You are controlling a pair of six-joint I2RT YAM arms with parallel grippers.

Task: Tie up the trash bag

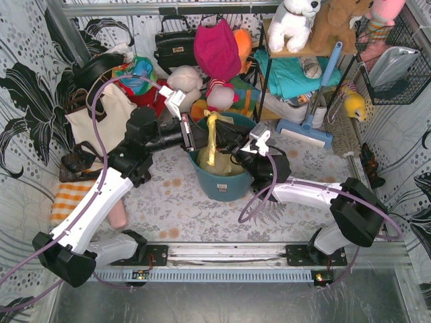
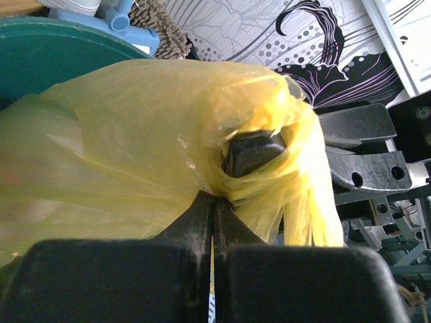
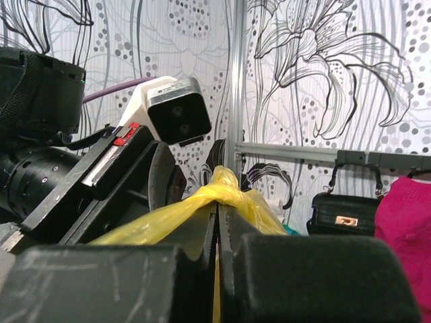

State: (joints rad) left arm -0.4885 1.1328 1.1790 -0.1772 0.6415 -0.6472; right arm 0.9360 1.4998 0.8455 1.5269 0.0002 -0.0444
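Observation:
The yellow trash bag (image 1: 213, 145) sits in the teal bucket (image 1: 222, 185) at table centre, its top twisted into a bunch. My left gripper (image 1: 200, 133) comes in from the left and is shut on the bag's bunched plastic (image 2: 168, 134). My right gripper (image 1: 229, 143) comes in from the right and is shut on the twisted top (image 3: 225, 192). In the left wrist view my left gripper (image 2: 214, 202) pinches a thin sheet between closed fingers, with the right fingers (image 2: 252, 149) wrapped in plastic. In the right wrist view my right gripper (image 3: 217, 217) sits just under the knot-like twist.
A cream tote (image 1: 101, 118) with black straps stands at left, an orange striped cloth (image 1: 71, 198) near the left edge. Plush toys (image 1: 215, 54), a black handbag (image 1: 174, 44) and a shelf (image 1: 303, 74) crowd the back. A blue mop head (image 1: 304, 131) lies at the right.

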